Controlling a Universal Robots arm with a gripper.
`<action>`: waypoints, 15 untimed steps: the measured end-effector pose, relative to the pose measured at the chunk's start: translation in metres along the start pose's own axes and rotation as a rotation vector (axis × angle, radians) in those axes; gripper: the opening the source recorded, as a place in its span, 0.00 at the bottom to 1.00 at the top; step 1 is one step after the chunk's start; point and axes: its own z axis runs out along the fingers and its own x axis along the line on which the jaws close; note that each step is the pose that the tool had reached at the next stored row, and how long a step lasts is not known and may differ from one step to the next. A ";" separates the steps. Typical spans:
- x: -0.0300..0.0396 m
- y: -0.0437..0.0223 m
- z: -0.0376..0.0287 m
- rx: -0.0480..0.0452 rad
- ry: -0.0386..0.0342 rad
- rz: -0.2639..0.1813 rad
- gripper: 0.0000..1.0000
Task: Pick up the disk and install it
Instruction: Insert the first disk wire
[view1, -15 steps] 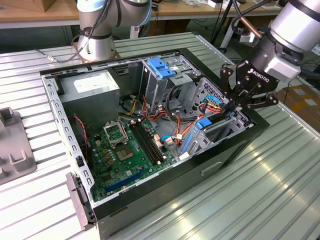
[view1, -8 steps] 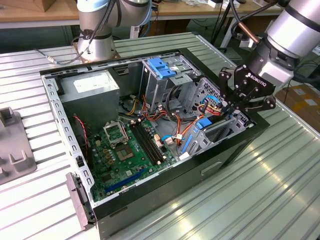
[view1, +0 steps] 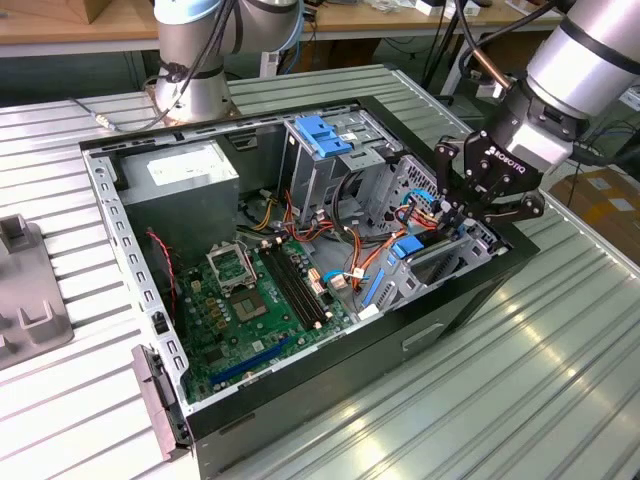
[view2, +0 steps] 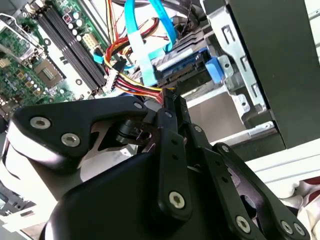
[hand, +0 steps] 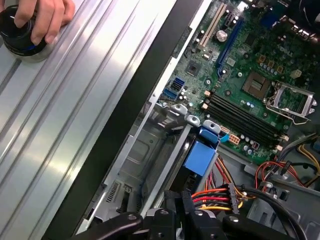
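Note:
The disk (view1: 408, 249) lies in the drive bay at the front corner of the open computer case (view1: 330, 350), on the exterior view's right. Its bright blue carrier tab (hand: 200, 157) sticks out toward the motherboard, and the drive body (view2: 182, 64) sits slanted in the metal cage. My gripper (view1: 452, 212) hangs just above the bay, its black fingers (view2: 170, 100) drawn together to a narrow tip most likely with something between them. The tip is close to the disk's end and the bundle of coloured cables (view2: 135, 82). Whether it touches the disk is hidden.
A broader blue bracket (view1: 325, 135) tops the upper drive cage. The motherboard (view1: 255, 300) and power supply (view1: 180, 175) fill the case floor. Another arm's base (view1: 195, 60) stands behind the case. A hand (hand: 42, 17) rests on a black knob on the ribbed table (view1: 520, 380).

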 end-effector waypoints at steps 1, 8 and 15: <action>-0.0013 -0.0032 0.0012 -0.0004 0.0006 0.002 0.16; -0.0023 -0.0093 0.0065 0.0048 -0.0026 0.061 0.16; -0.0015 -0.0106 0.0071 0.0085 0.0010 0.141 0.16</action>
